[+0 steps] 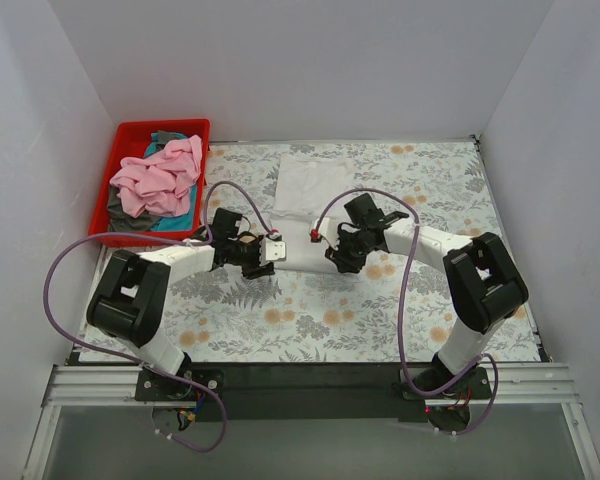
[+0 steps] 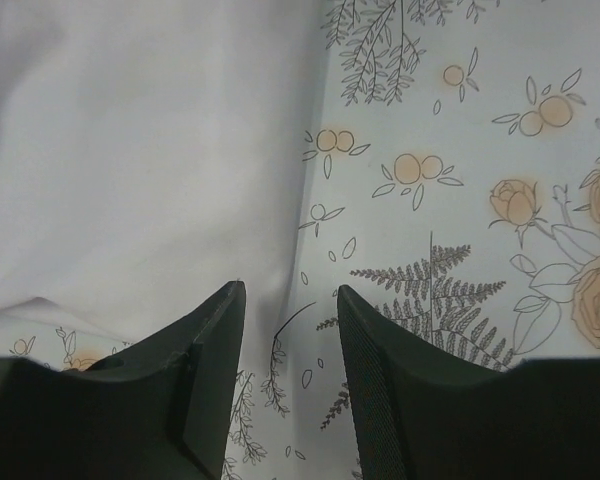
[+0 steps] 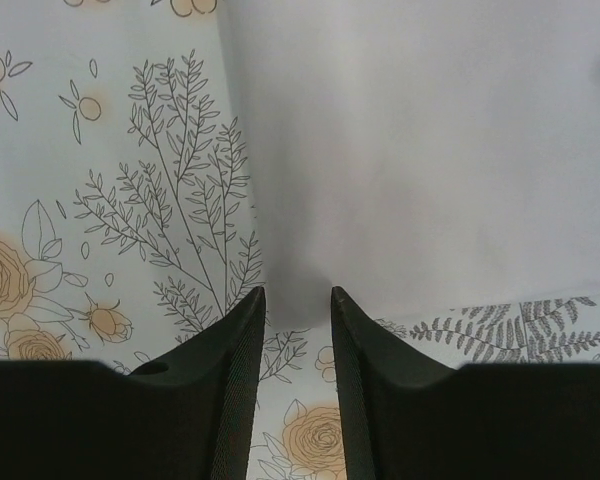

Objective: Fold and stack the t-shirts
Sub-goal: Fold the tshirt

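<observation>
Bin [image 1: 132, 138], red plastic, sits at the far left corner of the counter [image 1: 430, 300]. A pink t-shirt [image 1: 160, 180] is heaped on top inside it, with a teal t-shirt [image 1: 183, 218] and a grey t-shirt [image 1: 130, 224] showing at the near side beneath. Counter carries a floral cover.

White t-shirt [image 1: 310, 183] lies flat and smooth at centre, toward the far side, apart from the bin.

Left gripper [image 2: 290, 292] is low over the floral cover at the white shirt's near left edge. Jaws are parted by a moderate gap with nothing between them; the cloth edge runs down toward that gap.

Right gripper [image 3: 298, 294] is low at the shirt's near right corner. Jaws are narrower but still apart. The corner of the cloth reaches the mouth of the gap, and no pinch is visible.
</observation>
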Robot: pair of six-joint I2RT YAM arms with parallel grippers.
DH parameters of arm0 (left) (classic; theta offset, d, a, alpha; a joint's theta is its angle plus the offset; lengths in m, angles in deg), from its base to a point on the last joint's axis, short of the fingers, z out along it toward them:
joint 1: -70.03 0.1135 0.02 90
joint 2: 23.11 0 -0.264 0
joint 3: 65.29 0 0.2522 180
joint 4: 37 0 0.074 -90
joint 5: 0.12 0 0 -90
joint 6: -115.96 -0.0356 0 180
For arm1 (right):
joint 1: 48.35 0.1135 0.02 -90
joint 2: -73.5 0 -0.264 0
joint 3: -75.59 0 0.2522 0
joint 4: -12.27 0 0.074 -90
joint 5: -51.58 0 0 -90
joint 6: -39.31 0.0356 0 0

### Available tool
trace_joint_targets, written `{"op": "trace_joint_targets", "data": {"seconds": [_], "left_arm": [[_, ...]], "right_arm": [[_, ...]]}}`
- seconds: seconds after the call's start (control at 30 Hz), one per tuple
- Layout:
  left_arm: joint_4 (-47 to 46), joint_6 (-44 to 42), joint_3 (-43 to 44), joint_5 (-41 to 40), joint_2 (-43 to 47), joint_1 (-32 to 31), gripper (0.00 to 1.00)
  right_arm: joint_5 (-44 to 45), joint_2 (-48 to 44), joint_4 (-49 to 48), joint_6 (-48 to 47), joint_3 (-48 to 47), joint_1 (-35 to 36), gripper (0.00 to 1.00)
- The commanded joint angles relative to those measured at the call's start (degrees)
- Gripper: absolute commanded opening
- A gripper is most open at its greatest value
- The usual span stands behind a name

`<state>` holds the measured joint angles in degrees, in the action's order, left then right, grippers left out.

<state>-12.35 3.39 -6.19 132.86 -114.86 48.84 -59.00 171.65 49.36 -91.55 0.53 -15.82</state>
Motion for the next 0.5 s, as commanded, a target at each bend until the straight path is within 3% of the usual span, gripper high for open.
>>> {"op": "trace_joint_targets", "data": {"seconds": [0.0,0.3,0.47], "left_arm": [[-3.69,-4.59,-0.61,-1.58,-0.89,-0.34,0.41],[-3.60,-8.37,-1.83,-6.42,-5.11,-0.43,0.39],[-2.81,-10.04,-1.84,-7.03,-5.90,-0.43,0.27]], "right_arm": [[1.77,-0.50,-2.06,-2.99,1.79,1.13,0.40],[2.91,1.52,-3.82,-3.87,4.08,1.39,0.44],[5.02,2.92,-4.61,-4.14,4.43,1.30,0.36]]}}
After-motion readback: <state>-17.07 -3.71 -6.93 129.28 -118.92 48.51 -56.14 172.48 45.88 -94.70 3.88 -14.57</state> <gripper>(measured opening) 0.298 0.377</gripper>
